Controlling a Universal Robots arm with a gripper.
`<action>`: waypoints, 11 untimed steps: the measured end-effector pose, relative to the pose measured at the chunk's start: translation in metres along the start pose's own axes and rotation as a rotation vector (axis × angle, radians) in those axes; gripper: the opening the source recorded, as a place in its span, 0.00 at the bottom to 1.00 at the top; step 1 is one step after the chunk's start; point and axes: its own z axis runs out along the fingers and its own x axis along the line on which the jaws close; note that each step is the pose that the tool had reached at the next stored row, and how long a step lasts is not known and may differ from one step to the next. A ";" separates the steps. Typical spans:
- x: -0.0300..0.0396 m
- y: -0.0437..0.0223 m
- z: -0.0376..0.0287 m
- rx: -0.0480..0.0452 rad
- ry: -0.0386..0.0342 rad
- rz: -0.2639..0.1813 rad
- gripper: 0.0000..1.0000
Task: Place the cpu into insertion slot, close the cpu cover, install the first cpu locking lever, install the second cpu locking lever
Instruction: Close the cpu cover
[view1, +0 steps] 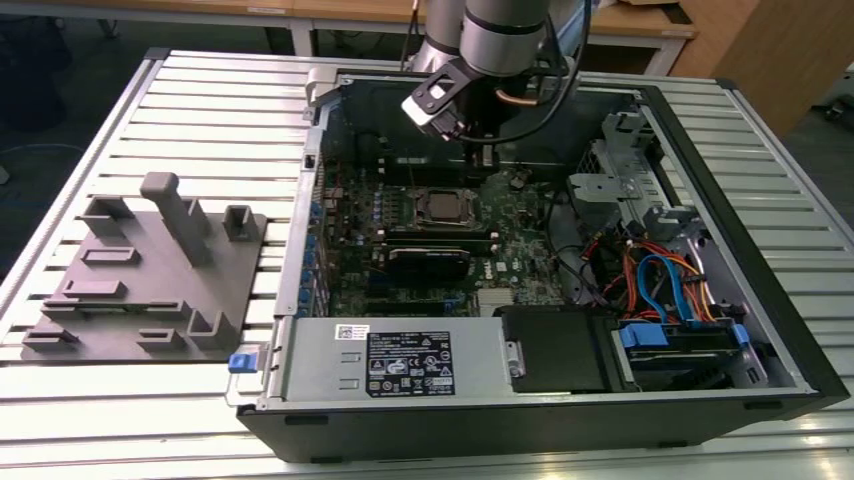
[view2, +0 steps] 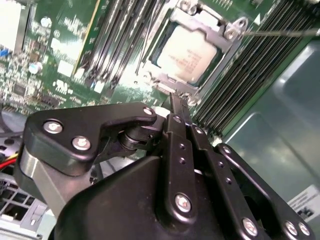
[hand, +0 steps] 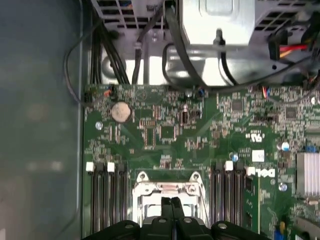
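Silver-grey square metal-topped cpu (view2: 189, 57) lies under the closed thin silvery cpu cover (view2: 202, 22); black gripper (view2: 176, 99), clenched on nothing, hangs just beside the cover's edge.

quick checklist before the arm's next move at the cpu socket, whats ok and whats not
1. cpu lying flat and square in place: ok.
2. cpu cover down around the chip: ok, its frame borders the silver top.
3. locking lever latched: cannot tell; a thin rod runs out past the cover's corner.
4. gripper empty: ok, fingers shut together with nothing between them.
5. Fingertips clear of the cover: cannot tell; they sit right at its edge in both wrist views.
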 end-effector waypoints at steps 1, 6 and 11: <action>0.0000 -0.0026 0.0011 0.0000 0.0001 0.000 0.10; -0.0003 -0.0168 0.0070 0.0001 0.0001 0.000 0.10; -0.0017 -0.0238 0.0126 0.0040 0.0000 0.000 0.10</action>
